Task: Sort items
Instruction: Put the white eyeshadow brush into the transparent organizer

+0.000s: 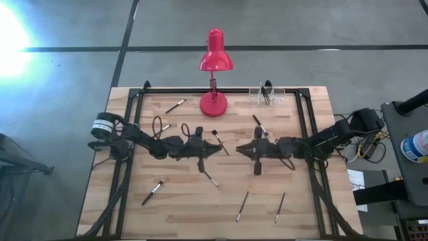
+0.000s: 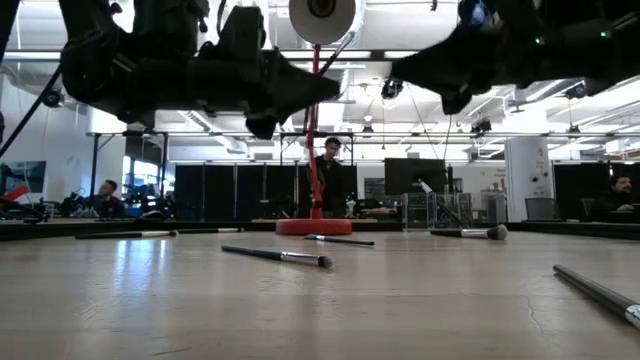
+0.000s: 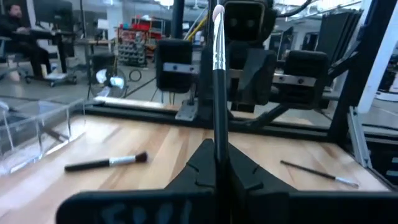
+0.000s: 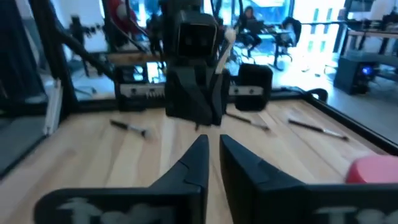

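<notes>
My left gripper hovers over the table's middle, shut on a thin brush with a dark handle, a silvery ferrule and a pale tip. My right gripper faces it from the right at a short distance. It is open by a narrow gap and touches nothing. Several more brushes lie flat on the wood: one near the lamp base, one at the near left, two near the front edge and one under the left gripper. My left gripper pinches the brush between its two fingers by the dark handle, well below the ferrule. The fingers lie level and point toward the table's right, across the brush. The brush is lifted clear and stands up above the fingers, pale tip uppermost.
A red desk lamp stands at the far middle. A clear box holding a few brushes sits at the far right. A black frame rail runs along the table's sides. People sit in the room beyond.
</notes>
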`<state>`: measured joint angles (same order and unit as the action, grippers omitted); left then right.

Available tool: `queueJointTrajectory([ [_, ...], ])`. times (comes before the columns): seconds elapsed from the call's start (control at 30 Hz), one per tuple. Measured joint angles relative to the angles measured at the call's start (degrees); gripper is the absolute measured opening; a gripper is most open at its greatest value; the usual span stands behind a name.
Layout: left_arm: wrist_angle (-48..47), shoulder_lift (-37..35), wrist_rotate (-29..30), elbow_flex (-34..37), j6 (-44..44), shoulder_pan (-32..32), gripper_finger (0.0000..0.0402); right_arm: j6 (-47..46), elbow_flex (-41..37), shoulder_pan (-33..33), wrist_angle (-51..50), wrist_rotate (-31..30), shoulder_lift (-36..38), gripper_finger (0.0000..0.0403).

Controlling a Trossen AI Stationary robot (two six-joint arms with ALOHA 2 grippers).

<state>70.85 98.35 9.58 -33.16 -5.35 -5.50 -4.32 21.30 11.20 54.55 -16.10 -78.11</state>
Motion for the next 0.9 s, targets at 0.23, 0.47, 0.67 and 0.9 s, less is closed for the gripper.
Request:
queueJointTrajectory([
  [0.23, -1.34, 0.00, -1.06, -1.46, 0.46, 0.01, 0.0006, 1.47, 4.34, -0.48, -0.31, 1.81, -0.99, 0.0097],
  [0.47, -1.50, 0.00, -1.02, -1.50, 0.44, 0.02, 0.0004, 2.18, 10.59, -0.97, -0.82, 1.61, -5.37, 0.0139],
  [0.67, -1.40, 0.00, -1.00, -1.43, 0.44, 0.02, 0.0004, 4.39, 15.42, -1.10, -1.17, 0.94, -9.35, 0.0136],
  [0.9, -1.95, 0.00, -0.92, -1.40, 0.42, 0.02, 0.0004, 5.06, 17.83, -1.07, -1.85, -3.03, -11.44, 0.0069],
])
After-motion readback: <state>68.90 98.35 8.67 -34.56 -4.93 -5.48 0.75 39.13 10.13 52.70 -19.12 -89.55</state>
